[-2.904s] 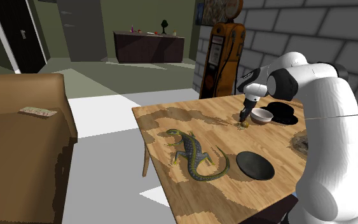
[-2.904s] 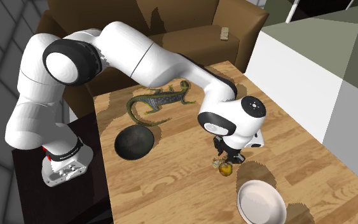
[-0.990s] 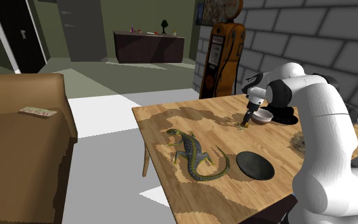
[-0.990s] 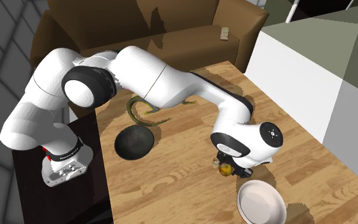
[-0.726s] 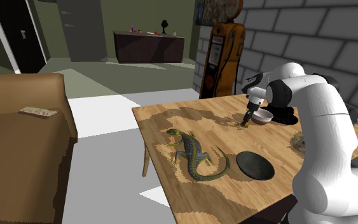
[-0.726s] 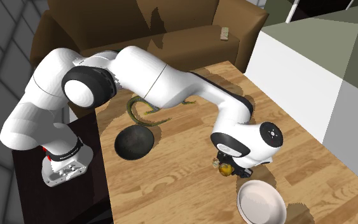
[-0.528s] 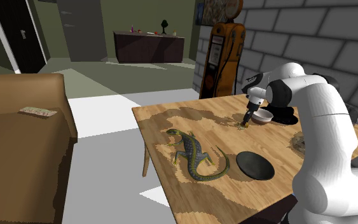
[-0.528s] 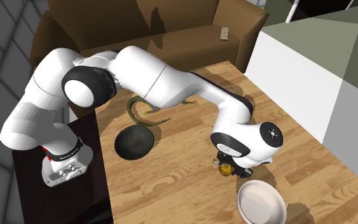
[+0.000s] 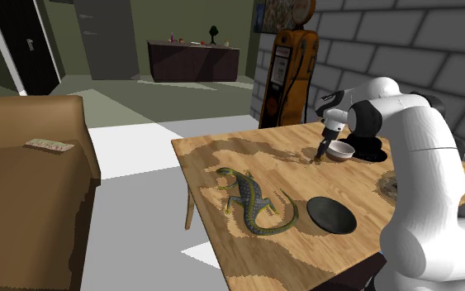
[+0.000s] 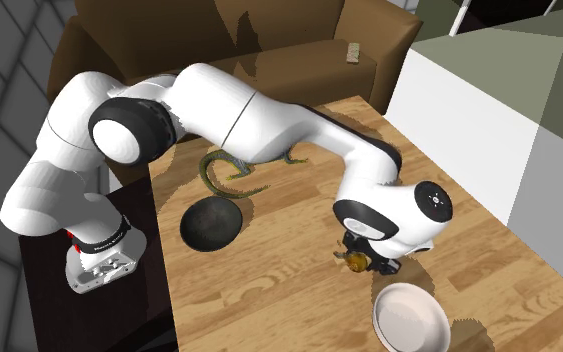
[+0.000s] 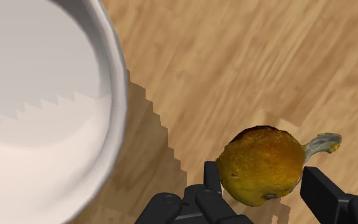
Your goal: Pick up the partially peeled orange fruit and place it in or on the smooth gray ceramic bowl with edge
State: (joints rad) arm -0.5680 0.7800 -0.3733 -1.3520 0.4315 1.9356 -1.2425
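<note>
- Black fingers (image 11: 327,191) of the end effector (image 11: 263,173) are set narrowly apart, one on each flank of the orange fruit (image 11: 257,159), which appears to be clasped between them.
- A curl of pale peel (image 11: 321,144) is seen sticking out from the fruit's side, past one finger.
- The fruit is found at or just above the wooden counter (image 11: 234,57); which of the two cannot be told. It is just beside the pale bowl (image 11: 116,76), outside its rim.
- The step in hand is judged to be the lift after the grasp; the placing is not yet done.
- Next, height is called for to clear the rim; then the fruit is to be carried over the bowl's middle and released.
- Farther off on the counter, a black dish (image 9: 332,214) and a green lizard (image 9: 253,201) are seen, well apart from that path.
</note>
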